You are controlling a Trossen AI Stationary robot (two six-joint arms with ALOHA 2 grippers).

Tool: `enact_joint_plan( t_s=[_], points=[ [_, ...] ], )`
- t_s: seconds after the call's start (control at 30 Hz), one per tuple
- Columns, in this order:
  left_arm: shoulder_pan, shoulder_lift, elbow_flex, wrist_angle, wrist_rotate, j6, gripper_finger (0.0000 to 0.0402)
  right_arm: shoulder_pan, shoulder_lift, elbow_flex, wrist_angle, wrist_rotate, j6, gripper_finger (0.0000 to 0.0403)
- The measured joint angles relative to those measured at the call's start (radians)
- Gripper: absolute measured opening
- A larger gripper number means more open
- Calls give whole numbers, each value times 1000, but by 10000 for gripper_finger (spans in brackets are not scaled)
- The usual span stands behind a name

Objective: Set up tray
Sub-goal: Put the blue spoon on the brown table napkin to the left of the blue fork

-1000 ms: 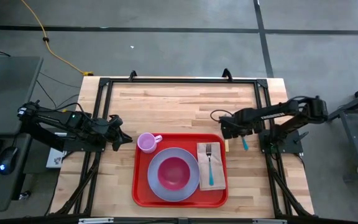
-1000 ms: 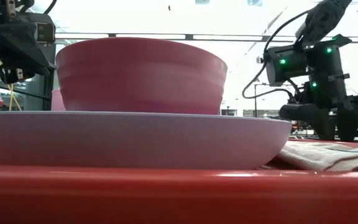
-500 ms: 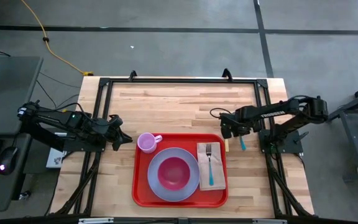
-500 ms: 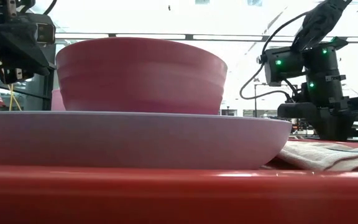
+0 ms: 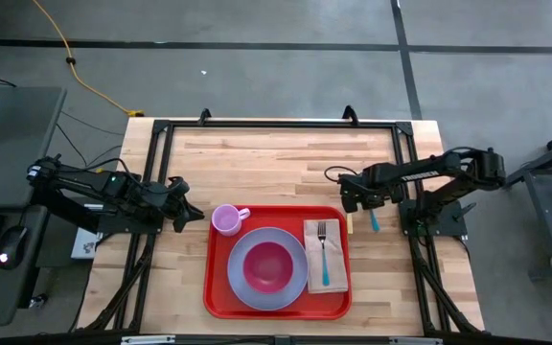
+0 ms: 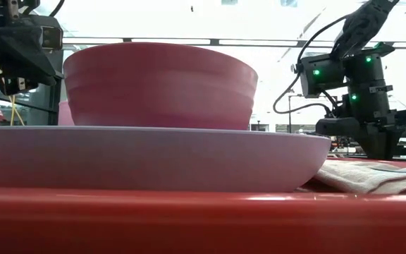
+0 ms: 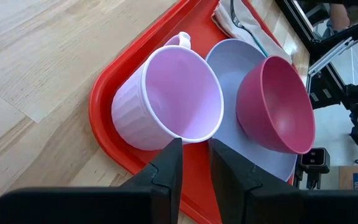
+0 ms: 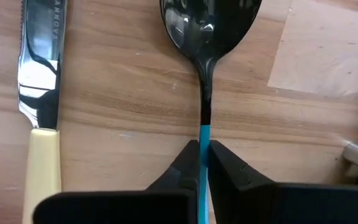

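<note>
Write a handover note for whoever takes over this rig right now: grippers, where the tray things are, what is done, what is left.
Right gripper: shut on the spoon by its teal handle, on the table right of the tray.
Left gripper: hovering off the tray's left edge, facing the cup, holding nothing.
Done: plate with bowl, cup at the tray's back left corner, napkin with fork on it, all on the tray.
Left: spoon and knife both lie on the table beside the tray; likely move them on.
</note>
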Motion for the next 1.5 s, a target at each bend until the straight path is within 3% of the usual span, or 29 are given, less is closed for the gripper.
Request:
enact_joint_plan(
  t_s=[0.3, 0.9, 1.17, 1.5],
  points=[
    [0, 0, 0, 0, 0, 0, 111, -2, 6, 93, -97, 26, -13, 2],
    [0, 0, 0, 0, 0, 0, 111, 11, 3, 349, -232, -36, 10, 0],
    [0, 0, 0, 0, -3, 4, 111, 118, 2, 461, -231, -63, 148, 0],
    [0, 0, 0, 0, -15, 27, 111, 298, 5, 475, -132, -97, 384, 0]
  ],
)
